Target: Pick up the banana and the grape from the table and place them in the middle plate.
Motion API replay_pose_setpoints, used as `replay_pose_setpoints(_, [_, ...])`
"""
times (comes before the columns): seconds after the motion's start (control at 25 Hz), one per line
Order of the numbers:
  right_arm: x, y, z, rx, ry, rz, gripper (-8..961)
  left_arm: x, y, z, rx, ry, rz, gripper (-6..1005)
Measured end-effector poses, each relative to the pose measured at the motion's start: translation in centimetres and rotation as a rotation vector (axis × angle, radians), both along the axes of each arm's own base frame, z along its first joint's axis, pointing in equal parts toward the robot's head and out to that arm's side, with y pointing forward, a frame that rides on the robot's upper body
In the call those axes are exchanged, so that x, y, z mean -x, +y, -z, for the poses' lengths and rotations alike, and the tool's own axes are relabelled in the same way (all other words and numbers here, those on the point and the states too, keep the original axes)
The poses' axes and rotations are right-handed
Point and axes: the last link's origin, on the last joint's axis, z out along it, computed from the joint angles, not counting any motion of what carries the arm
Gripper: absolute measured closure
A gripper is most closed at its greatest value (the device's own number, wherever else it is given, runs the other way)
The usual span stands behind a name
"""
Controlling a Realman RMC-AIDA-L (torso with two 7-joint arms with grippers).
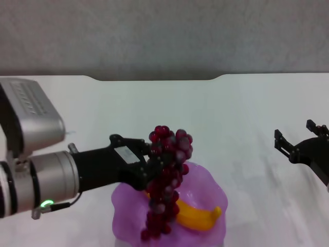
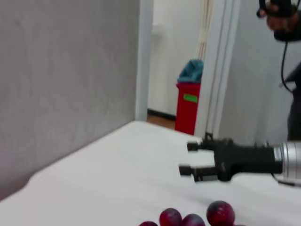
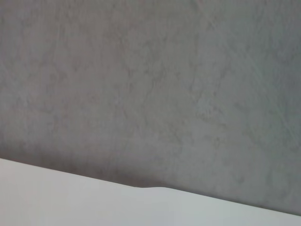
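White counter (image 1: pixel 247 113) before a grey wall, notched at its far edge. Left gripper (image 1: pixel 152 163), reaching in from the left, has its jaws clamped on the grape (image 1: pixel 165 180) near the top of the bunch, which hangs over the middle plate (image 1: pixel 205 185) at the near centre; its lower end appears to reach the dish. Judged soft, loosely jointed and prone to swing or shed berries, so a hold high on the cluster suits it. Banana (image 1: pixel 198 216), firm and smooth, lies in the plate. Right gripper (image 1: pixel 293 145) hangs idle at far right, jaws apart and empty.
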Motion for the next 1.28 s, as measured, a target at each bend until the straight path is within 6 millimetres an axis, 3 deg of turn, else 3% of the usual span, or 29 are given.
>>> replay_pose_setpoints(0.16, [0.0,0.0,0.0,0.0,0.001,0.001,62,1.0,0.0,2.0,0.027,0.04,0.024,788])
replay_pose_setpoints(0.48, [0.0,0.0,0.0,0.0,0.0,0.001,62,3.0,0.5,3.5,0.015,0.093,0.023,792])
replay_pose_setpoints(0.88, [-0.1,-0.1,0.0,0.0,-0.001,0.002,62,3.5,1.0,3.7,0.008,0.074,-0.008,797])
replay_pose_setpoints(1.12, [-0.1,-0.1,-0.1,0.0,-0.002,0.003,62,2.8,0.9,3.4,-0.001,0.056,0.015,475])
replay_pose_setpoints(1.28, [-0.1,0.0,-0.1,0.0,-0.001,0.002,62,3.2,2.0,1.5,-0.098,-0.015,-0.05,297])
